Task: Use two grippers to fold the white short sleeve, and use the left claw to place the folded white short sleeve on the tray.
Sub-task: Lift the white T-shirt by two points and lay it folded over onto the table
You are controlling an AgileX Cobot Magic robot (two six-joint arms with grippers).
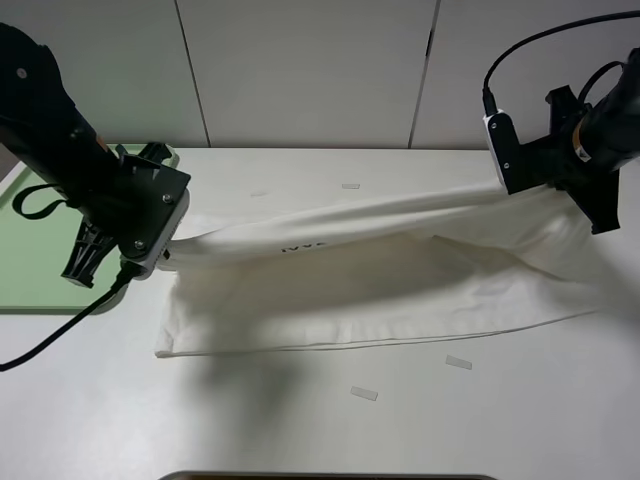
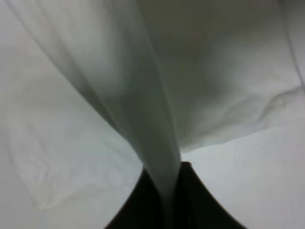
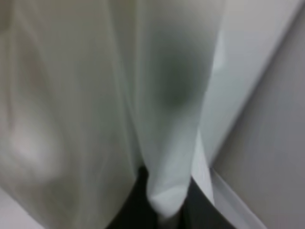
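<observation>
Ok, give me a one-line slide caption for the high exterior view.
Left gripper and right gripper hold the white short sleeve stretched between them over the table, green tray at left.

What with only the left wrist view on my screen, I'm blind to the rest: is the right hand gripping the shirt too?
Observer: Yes. The right wrist view shows the right hand shut on a fold of the white short sleeve.
Operator: Is the shirt off the table?
Observer: Only partly. One edge stretches between the left hand and the right; the rest lies flat on the table.
Operator: And the tray?
Observer: The tray sits at the table's left side, partly hidden by the left arm; the shirt is not on it.
</observation>
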